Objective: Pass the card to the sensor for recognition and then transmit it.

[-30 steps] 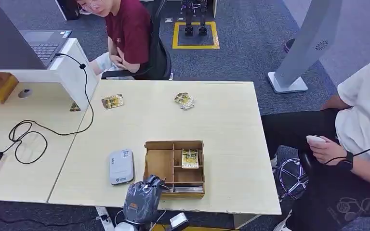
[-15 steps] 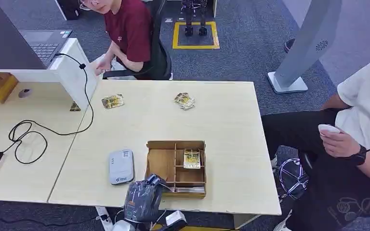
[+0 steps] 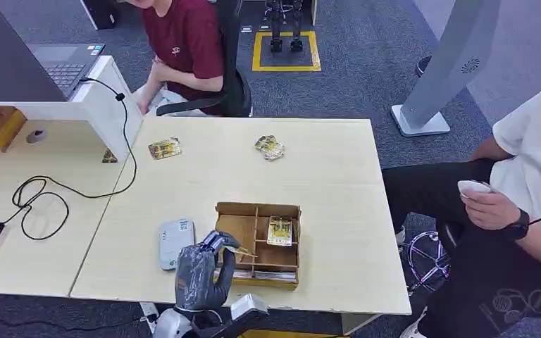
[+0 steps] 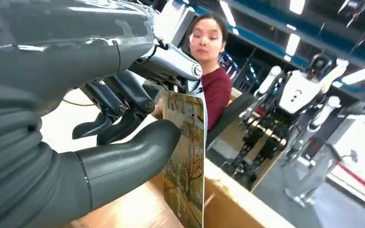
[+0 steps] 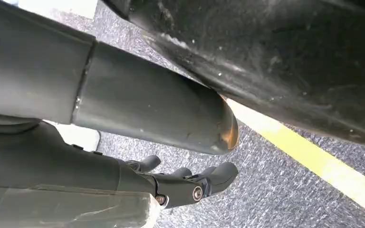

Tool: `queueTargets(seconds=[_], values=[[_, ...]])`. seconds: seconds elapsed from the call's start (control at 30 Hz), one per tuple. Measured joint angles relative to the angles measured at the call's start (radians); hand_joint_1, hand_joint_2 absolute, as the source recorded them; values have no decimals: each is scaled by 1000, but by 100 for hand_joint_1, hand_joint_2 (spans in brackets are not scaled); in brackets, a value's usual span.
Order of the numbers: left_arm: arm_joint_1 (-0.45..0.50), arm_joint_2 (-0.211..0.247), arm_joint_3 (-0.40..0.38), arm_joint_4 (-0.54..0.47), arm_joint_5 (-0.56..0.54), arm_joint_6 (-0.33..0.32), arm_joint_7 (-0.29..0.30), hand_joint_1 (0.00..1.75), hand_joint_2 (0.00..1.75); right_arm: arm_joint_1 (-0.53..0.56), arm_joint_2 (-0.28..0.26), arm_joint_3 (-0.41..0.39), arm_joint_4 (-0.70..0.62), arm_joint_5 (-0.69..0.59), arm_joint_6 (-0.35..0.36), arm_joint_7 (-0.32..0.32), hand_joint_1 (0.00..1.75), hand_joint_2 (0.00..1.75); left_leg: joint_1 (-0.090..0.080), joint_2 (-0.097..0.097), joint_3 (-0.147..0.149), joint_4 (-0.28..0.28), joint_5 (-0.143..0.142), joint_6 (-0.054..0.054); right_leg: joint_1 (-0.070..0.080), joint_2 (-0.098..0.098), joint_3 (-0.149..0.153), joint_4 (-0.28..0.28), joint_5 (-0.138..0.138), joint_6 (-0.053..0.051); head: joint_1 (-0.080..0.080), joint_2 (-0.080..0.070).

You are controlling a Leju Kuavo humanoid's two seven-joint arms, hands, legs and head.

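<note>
My left hand (image 3: 203, 271) hovers over the left part of the wooden divided box (image 3: 225, 236) near the table's front edge. It pinches a picture card (image 4: 185, 156) upright between the thumb and fingers, and the card's thin edge (image 3: 243, 251) sticks out toward the box. Another card (image 3: 279, 231) lies in a right compartment of the box. The grey-white sensor (image 3: 176, 243) lies flat on the table just left of the box, beside my left hand. My right hand (image 5: 185, 183) hangs by my body above the carpet, fingers loosely apart, holding nothing.
Two more card piles (image 3: 164, 148) (image 3: 270, 147) lie at the table's far side. A person in a red shirt (image 3: 183, 49) sits behind the table; another person (image 3: 528, 190) sits at the right holding a small white device. A black cable (image 3: 42, 193) loops on the left desk.
My left hand has risen from the table's front edge, the card now showing between its fingers. The person at the right shifted a hand slightly.
</note>
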Motion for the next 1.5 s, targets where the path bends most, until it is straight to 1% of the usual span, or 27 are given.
queueTargets(seconds=[0.3,0.37,0.47,0.57,0.67,0.8,1.0,1.07,1.17,1.33,1.5], values=[[-2,2,-3,-27,10,0,-8,175,175,0,0,0,0,6,1,2,0,0,0,0,0,0,0,0,0,0,0,0,0,0,0,0],[-13,-3,-3,-27,-21,0,13,175,175,-1,0,0,0,18,2,5,0,0,0,0,0,0,0,0,0,0,0,0,0,0,0,0],[-58,-7,-2,-21,-87,0,96,175,175,-2,0,0,0,32,3,6,0,0,0,0,0,0,0,0,0,0,0,0,0,0,0,0],[-121,-7,2,11,-117,0,159,175,175,-5,0,2,0,42,3,11,0,0,0,0,0,0,1,0,0,0,0,0,1,-1,0,0],[-185,-7,5,57,-130,0,197,175,175,-7,-1,3,0,55,7,16,0,0,0,0,0,0,2,1,0,0,0,0,2,0,0,0],[-233,-8,9,104,-133,0,208,175,175,-9,-1,5,0,56,12,16,0,0,0,0,0,0,2,1,0,1,0,0,2,-1,0,0],[-255,-12,16,143,-134,0,214,175,175,-12,-1,5,1,56,15,17,0,0,0,0,0,0,1,2,0,1,0,0,2,0,0,0],[-262,-12,17,155,-149,-2,234,175,175,-12,-1,5,1,59,15,17,0,0,0,0,0,0,1,2,0,1,-1,0,2,0,0,0],[-302,-11,21,201,-161,-7,276,175,175,-15,-2,5,1,75,18,18,0,0,0,0,0,0,2,2,0,1,-1,0,2,0,0,0],[-360,-8,34,280,-179,-8,311,175,175,-19,-6,7,2,90,24,18,0,0,0,1,0,0,2,1,0,2,0,0,3,-1,0,0],[-408,7,68,356,-184,-6,325,175,175,-22,-9,8,2,109,24,16,0,0,0,1,0,0,3,2,0,2,-1,0,3,-1,0,0]])
